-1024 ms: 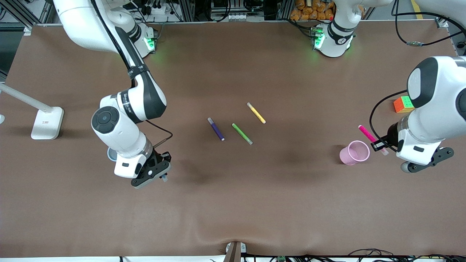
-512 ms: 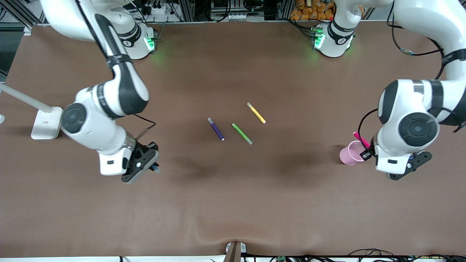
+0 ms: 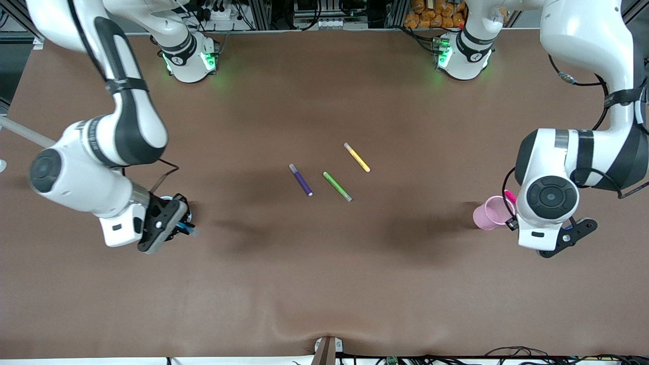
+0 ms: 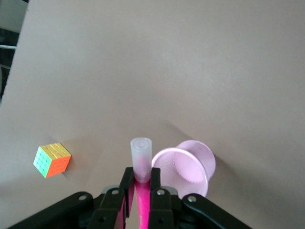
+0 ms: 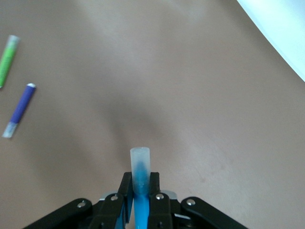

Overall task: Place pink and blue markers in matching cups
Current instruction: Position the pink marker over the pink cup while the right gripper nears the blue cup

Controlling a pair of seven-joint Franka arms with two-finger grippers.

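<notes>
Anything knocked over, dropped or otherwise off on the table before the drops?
Nothing stands out. The pink cup stands upright, the pink marker is clamped in the left gripper beside its rim, the blue marker in the right gripper. The blue cup isn't visible, likely hidden under the right arm.

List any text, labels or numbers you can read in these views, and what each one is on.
No text can be read with confidence.
Right arm: a line of print on its white wrist band, too small to read.
Left arm: no print visible.
Pens, pink cup, puzzle cube: no print visible.
</notes>
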